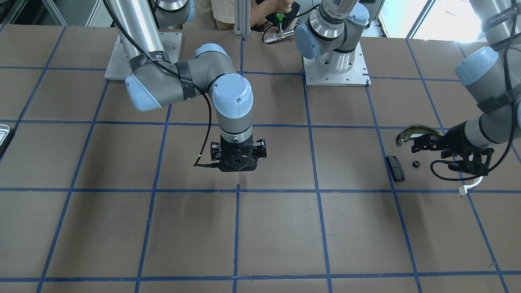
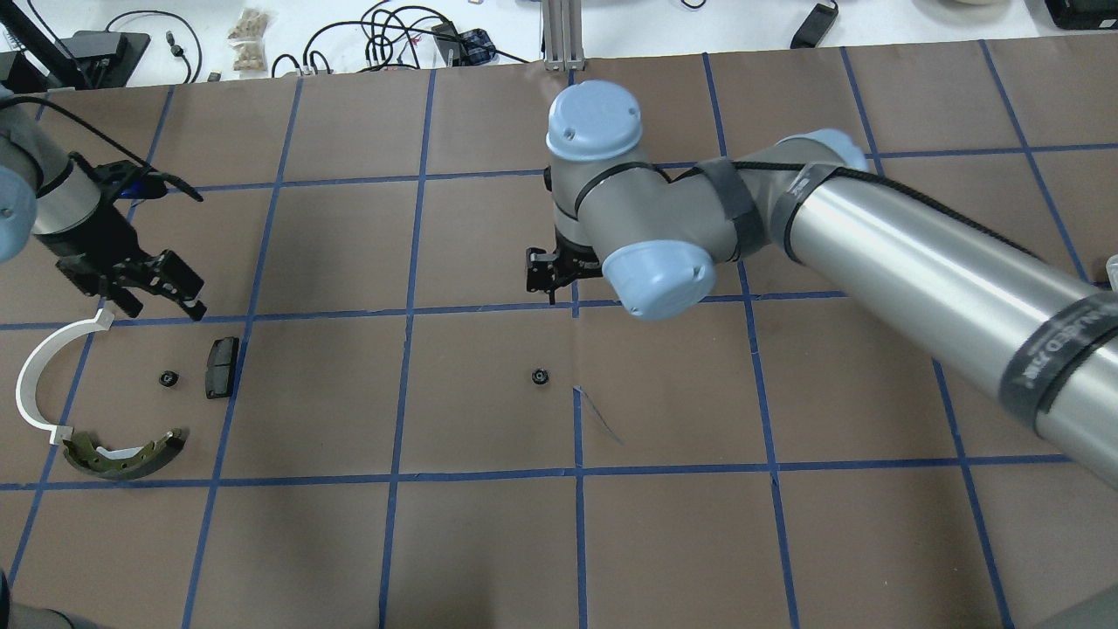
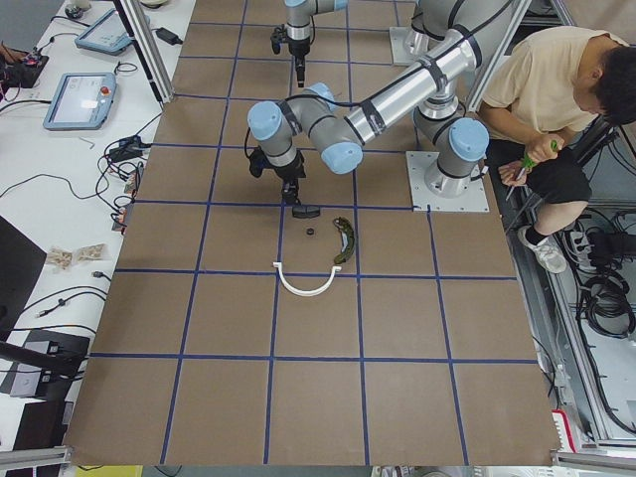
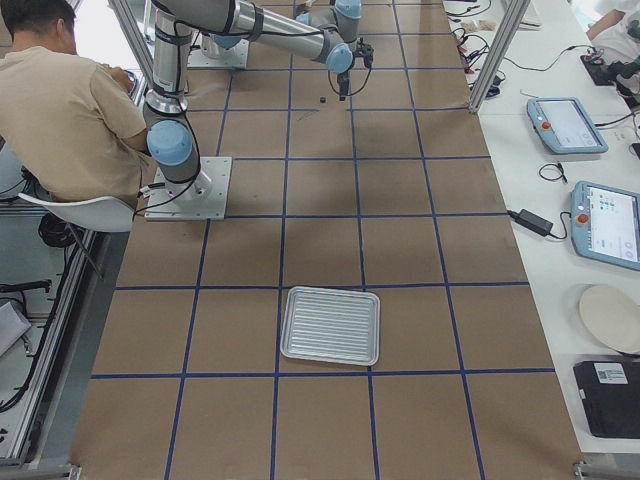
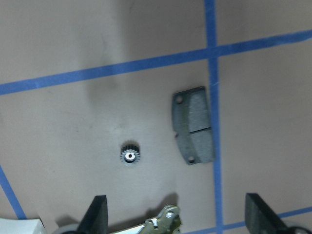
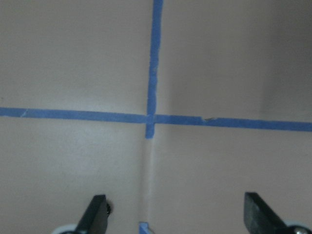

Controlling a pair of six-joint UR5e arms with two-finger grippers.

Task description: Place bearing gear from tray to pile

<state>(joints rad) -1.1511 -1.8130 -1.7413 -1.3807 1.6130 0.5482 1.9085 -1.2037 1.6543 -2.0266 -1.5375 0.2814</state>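
Note:
A small black bearing gear lies on the table in the pile, beside the black pad, the white arc and the olive-gold brake shoe. My left gripper is open and empty, moving well above the table, off to one side of this gear and the pad. A second small gear lies alone mid-table. My right gripper points straight down close to it, open and empty. The silvery tray sits far off at the robot's right end, with nothing showing in it.
The table is brown paper with a blue tape grid. Both arm bases stand at the robot's edge. A seated person is by the bases. Tablets and cables lie on the white bench beyond the far edge.

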